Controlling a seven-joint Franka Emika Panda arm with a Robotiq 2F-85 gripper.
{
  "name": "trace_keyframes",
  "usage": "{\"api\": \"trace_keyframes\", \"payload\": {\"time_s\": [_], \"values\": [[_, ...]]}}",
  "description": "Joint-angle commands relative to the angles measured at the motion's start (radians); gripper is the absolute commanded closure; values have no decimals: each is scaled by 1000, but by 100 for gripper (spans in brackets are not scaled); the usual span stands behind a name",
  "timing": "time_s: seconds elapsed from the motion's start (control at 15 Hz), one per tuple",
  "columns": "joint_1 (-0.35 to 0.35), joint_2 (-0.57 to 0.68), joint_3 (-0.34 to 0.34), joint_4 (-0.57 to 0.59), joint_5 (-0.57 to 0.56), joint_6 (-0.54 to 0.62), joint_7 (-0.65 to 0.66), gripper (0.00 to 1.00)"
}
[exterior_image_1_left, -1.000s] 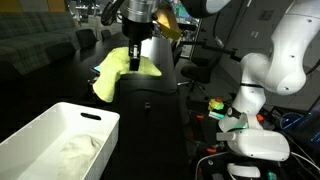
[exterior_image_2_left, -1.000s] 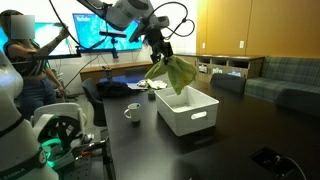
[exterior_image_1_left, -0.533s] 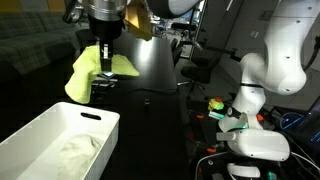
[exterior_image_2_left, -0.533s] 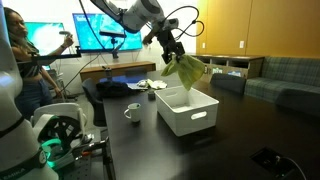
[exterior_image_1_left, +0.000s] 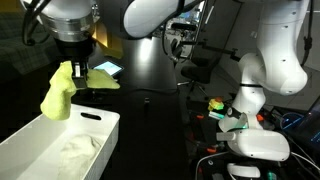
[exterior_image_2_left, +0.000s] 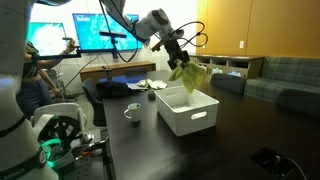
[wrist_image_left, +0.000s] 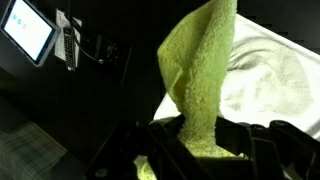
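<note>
A yellow-green towel (exterior_image_1_left: 58, 95) hangs from my gripper (exterior_image_1_left: 78, 72), which is shut on its top. It dangles over the far end of a white rectangular bin (exterior_image_1_left: 95, 122). In an exterior view the same towel (exterior_image_2_left: 190, 78) hangs from the gripper (exterior_image_2_left: 180, 64) above the white bin (exterior_image_2_left: 195, 118). The wrist view shows the towel (wrist_image_left: 200, 75) pinched between my fingers, with a white cloth (wrist_image_left: 275, 80) lying in the bin below it.
A mug (exterior_image_2_left: 131, 113) stands on the dark table beside the bin. A tablet (exterior_image_1_left: 108, 69) lies on the table behind the towel. Person at a screen (exterior_image_2_left: 40, 65) at the back. A white robot base (exterior_image_1_left: 255, 140) with cables stands alongside.
The arm has carried the hanging towel sideways from over the dark table to above the white bin. The grip has stayed shut on it.
</note>
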Motion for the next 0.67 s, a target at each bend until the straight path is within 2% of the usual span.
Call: {"api": "trace_keyframes", "payload": {"time_s": [0.0, 0.07, 0.13, 0.4, 0.6], "values": [[58, 107, -32, 160, -3, -64, -43, 62], [70, 129, -40, 185, -5, -74, -44, 61], [76, 143, -46, 204, -3, -80, -53, 56], [91, 187, -72, 261, 6, -96, -75, 25], [67, 160, -86, 205, 21, -70, -85, 3]]}}
